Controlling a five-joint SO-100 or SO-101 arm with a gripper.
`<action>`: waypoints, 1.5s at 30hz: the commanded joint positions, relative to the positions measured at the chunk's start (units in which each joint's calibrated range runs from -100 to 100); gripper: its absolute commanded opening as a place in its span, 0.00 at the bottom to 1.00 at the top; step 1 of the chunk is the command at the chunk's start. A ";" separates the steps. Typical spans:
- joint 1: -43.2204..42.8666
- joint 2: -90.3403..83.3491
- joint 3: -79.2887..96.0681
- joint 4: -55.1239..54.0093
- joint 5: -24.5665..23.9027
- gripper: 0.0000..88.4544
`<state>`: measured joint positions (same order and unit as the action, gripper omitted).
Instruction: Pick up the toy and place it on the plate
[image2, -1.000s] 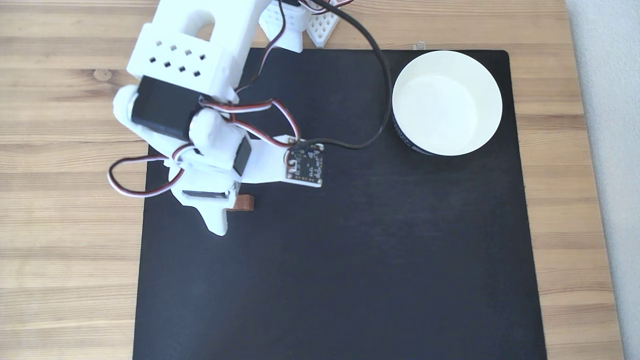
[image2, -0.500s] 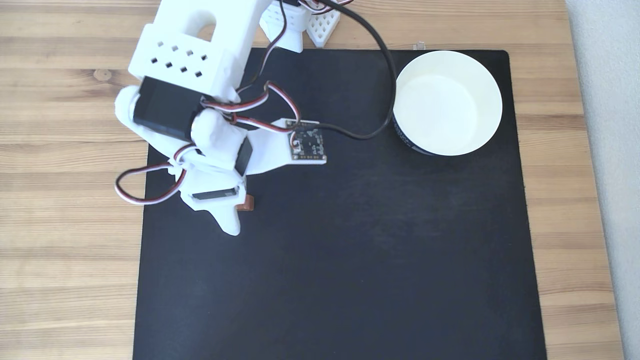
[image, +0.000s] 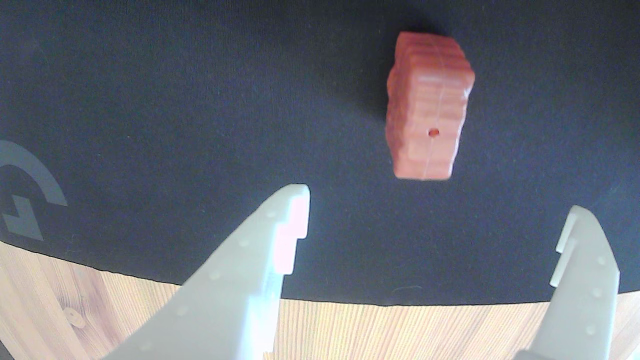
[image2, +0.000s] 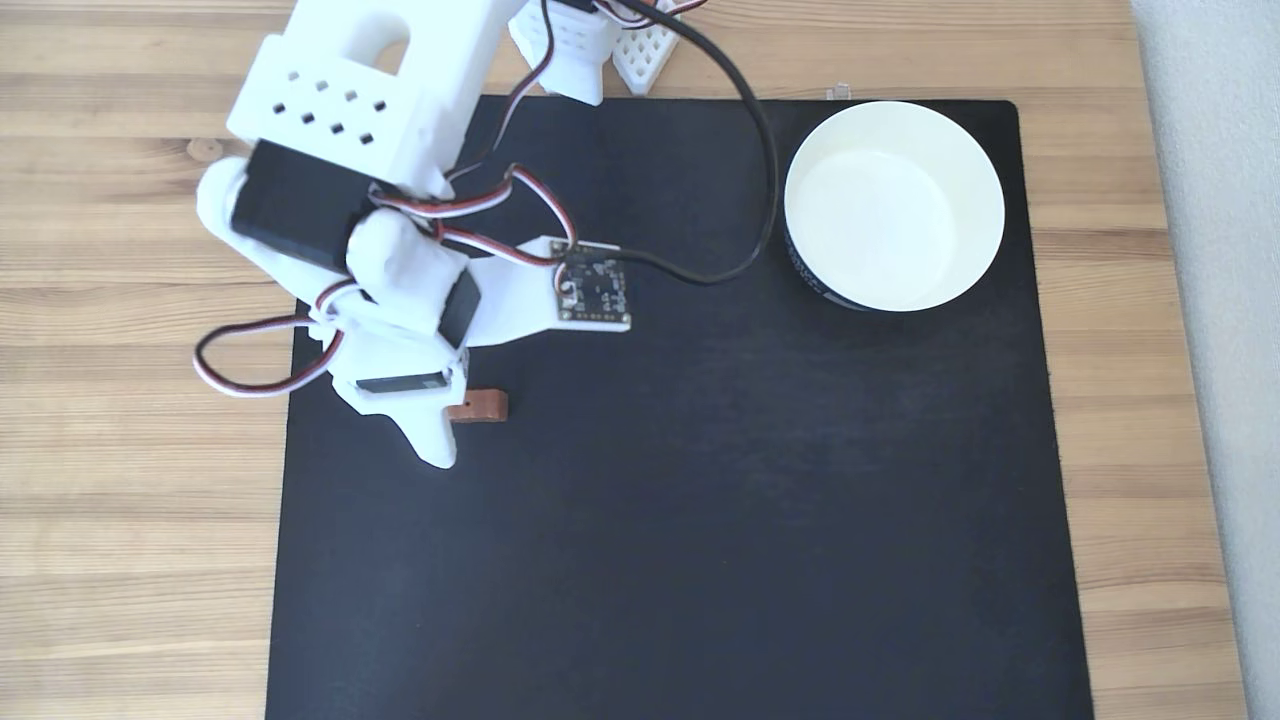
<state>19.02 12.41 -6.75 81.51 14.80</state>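
Gripper (image: 432, 210) jaws spread wide, empty — toy (image: 427, 107) on black mat (image2: 700, 500) just ahead, untouched; plate (image2: 985, 170) well apart.

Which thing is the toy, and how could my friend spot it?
Find the big black mat on the wooden table. Near its left edge, beside the white arm, lies the toy. It's a tiny reddish-brown brick, far smaller than the round white plate opposite.

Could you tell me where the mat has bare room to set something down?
The mat is bare across its whole lower half and the middle stretch between toy and plate. It is crowded at upper left, where the open hand stands beside the toy.
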 joint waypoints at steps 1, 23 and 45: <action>1.10 -0.44 -2.30 0.03 -0.19 0.39; 0.35 8.39 -2.48 -2.26 -0.24 0.39; 0.85 18.65 -8.25 -3.36 -0.29 0.39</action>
<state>20.10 30.72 -13.56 78.89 14.80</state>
